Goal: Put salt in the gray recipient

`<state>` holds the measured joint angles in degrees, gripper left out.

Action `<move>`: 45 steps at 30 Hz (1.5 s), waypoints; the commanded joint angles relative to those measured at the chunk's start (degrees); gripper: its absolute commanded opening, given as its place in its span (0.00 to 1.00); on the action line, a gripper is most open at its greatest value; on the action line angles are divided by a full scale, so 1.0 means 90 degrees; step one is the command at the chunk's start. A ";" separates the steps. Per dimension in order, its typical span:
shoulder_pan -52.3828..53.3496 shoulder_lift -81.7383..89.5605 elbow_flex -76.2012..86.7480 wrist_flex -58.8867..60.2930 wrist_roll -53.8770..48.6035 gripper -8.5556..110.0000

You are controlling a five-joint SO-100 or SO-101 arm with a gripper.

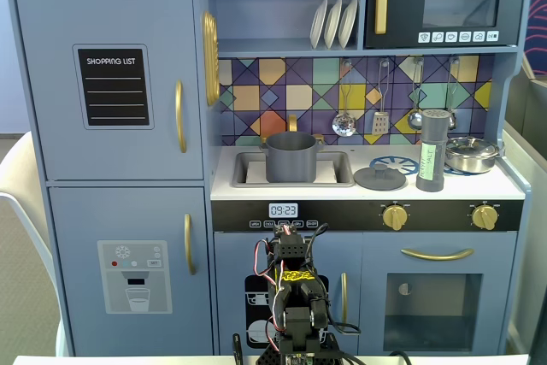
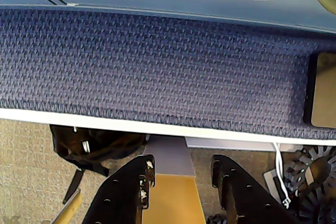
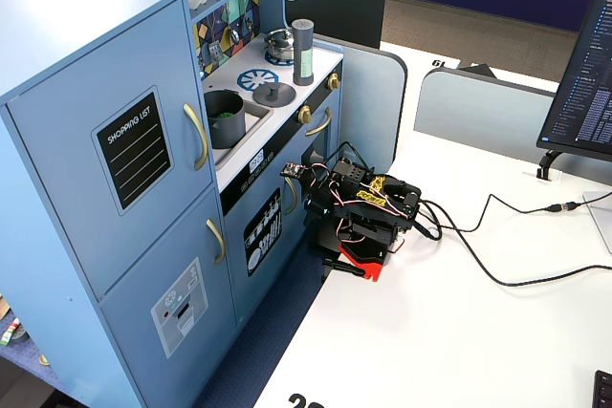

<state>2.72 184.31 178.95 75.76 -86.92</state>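
The salt (image 1: pixel 432 150) is a tall dark gray shaker with a pale green label. It stands upright on the toy kitchen's counter, right of the sink, and also shows in a fixed view (image 3: pixel 303 52). The gray recipient (image 1: pixel 291 157) is a matte gray pot sitting in the sink, also seen in a fixed view (image 3: pixel 223 118). My arm (image 3: pixel 363 217) is folded low on the white table in front of the kitchen, far below both. In the wrist view my gripper (image 2: pixel 182 163) is open and empty, pointing down past the table edge at the floor.
A flat gray lid with a knob (image 1: pixel 379 177) lies on the counter between sink and salt. A shiny steel pan (image 1: pixel 471 154) sits right of the salt. A blue fabric band crosses the wrist view. Cables (image 3: pixel 478 255) run across the white table.
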 commanded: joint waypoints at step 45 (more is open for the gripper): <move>0.5625 -0.5898 -0.6650 -0.8418 -0.0176 0.48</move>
<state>52.47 135.09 127.44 2.11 -89.82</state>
